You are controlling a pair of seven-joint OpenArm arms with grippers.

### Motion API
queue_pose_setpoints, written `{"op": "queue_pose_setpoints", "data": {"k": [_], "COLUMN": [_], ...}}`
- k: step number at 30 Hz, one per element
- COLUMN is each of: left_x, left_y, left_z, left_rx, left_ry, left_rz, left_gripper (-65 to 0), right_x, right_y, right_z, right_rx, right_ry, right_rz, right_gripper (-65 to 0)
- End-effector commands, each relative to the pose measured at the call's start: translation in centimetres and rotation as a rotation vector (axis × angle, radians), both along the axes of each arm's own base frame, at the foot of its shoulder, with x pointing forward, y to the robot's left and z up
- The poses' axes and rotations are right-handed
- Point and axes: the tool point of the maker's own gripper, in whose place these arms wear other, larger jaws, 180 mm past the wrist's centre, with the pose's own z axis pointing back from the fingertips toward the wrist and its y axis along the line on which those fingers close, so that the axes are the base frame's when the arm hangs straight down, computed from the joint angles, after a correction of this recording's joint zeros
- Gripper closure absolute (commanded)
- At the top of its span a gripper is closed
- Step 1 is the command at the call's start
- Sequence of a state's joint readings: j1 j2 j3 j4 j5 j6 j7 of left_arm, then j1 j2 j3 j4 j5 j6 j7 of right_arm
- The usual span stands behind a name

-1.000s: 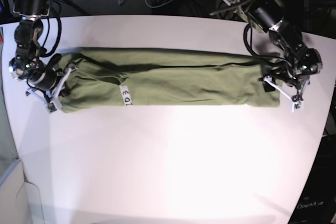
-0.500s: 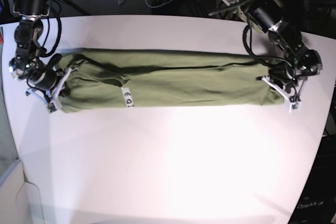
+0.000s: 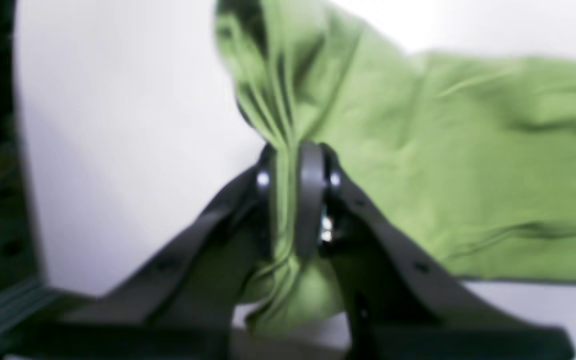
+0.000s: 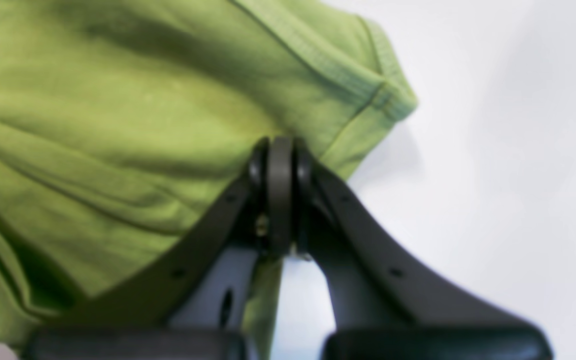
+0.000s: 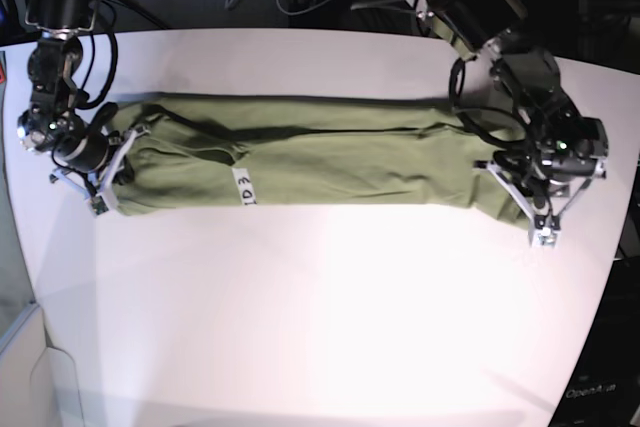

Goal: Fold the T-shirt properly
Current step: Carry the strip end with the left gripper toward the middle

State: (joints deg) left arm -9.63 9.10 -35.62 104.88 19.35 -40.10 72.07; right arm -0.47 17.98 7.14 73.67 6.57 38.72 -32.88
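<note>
Left claw (image 3: 295, 200) pinches T-shirt (image 5: 320, 162); right claw (image 4: 280, 195) likewise.

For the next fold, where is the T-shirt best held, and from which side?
Probably at its two short ends, each approached from outside. The T-shirt lies as a long narrow band across the table. The left pincer and right pincer already pinch cloth there, so both ends could lift together.

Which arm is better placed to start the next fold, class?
Probably both together: the left gripper pinches one end of the T-shirt and the right gripper the other. Left looks slightly readier, its end gathered and lifting.
</note>
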Motion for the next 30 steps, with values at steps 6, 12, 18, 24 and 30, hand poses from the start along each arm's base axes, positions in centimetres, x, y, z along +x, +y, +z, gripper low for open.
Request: {"op": "queue_pose_setpoints", "data": {"k": [6,12,18,24,30], "left_x": [2.0,2.1,0.8,0.8,0.5], "left_y": [-3.9,-10.4,-16.6,-19.6,-22.1], "left_z": [1.8,1.9,2.3,2.8,1.8], "left_rx": [0.044,0.072,0.058,-0.054,-0.122], "left_ry": [-0.040,-0.065,-0.111,-0.172,-0.160], "left_rz": [-0.158,-0.390,-0.572,-0.402,-0.314], "left_gripper": [-2.7,-2.6,-2.6,-2.6,-2.6], "right_x": [-4.1,-4.1,-4.1,-4.0,-4.0], "right_y": [-0.6,-0.6,-0.6,-0.6,-0.6], "right_z": [-3.1,-3.1,-3.1,-3.1,-3.1], "right_rx": [-0.089,-0.089,-0.089,-0.089,-0.089], "right_ry": [0.198,0.198,0.198,0.196,0.196], "right_rz": [0.034,0.032,0.032,0.033,0.033], "right_gripper": [-0.4,-0.4,-0.4,-0.4,-0.4]}}
